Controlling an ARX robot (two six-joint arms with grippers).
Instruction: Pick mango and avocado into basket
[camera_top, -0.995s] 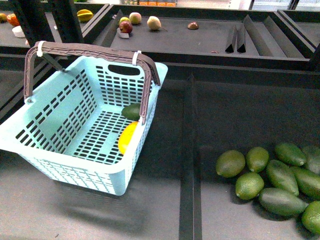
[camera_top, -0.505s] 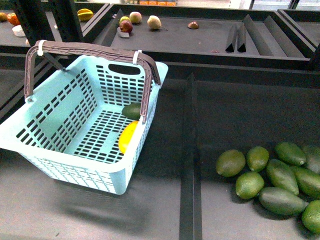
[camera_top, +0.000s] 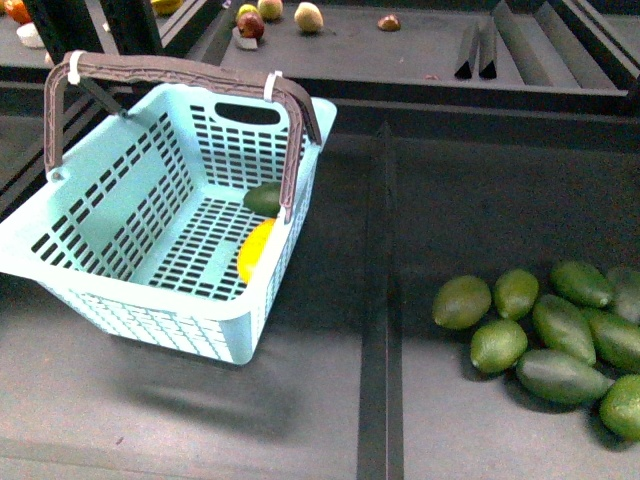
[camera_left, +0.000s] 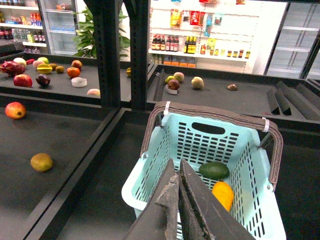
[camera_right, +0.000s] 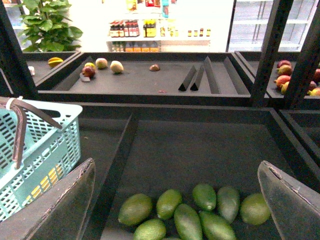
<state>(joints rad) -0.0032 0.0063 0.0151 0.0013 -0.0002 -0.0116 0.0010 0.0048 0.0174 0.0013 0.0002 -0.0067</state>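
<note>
The light teal basket (camera_top: 150, 320) stands at the left with its brown handles (camera_top: 180, 75) raised. Inside it, by the right wall, lie the yellow mango (camera_top: 256, 250) and the dark green avocado (camera_top: 264, 198). Neither arm shows in the front view. In the left wrist view my left gripper (camera_left: 176, 167) is shut and holds nothing, hanging above the basket's (camera_left: 150, 172) near rim, with the avocado (camera_left: 214, 170) and mango (camera_left: 222, 194) beyond it. In the right wrist view my right gripper (camera_right: 176, 167) is open and holds nothing, above a pile of loose green avocados (camera_right: 185, 215).
Several green avocados (camera_top: 540, 330) lie at the front right. A black divider rail (camera_top: 378, 300) separates them from the basket. Apples and other fruit (camera_top: 270, 12) sit on the back shelf. Black posts (camera_left: 117, 50) rise behind the basket, with loose fruit (camera_left: 41, 162) on the left shelf.
The whole scene sits slightly higher in the front view than before. The basket, the fruit in it and the green pile have kept their places relative to each other.
</note>
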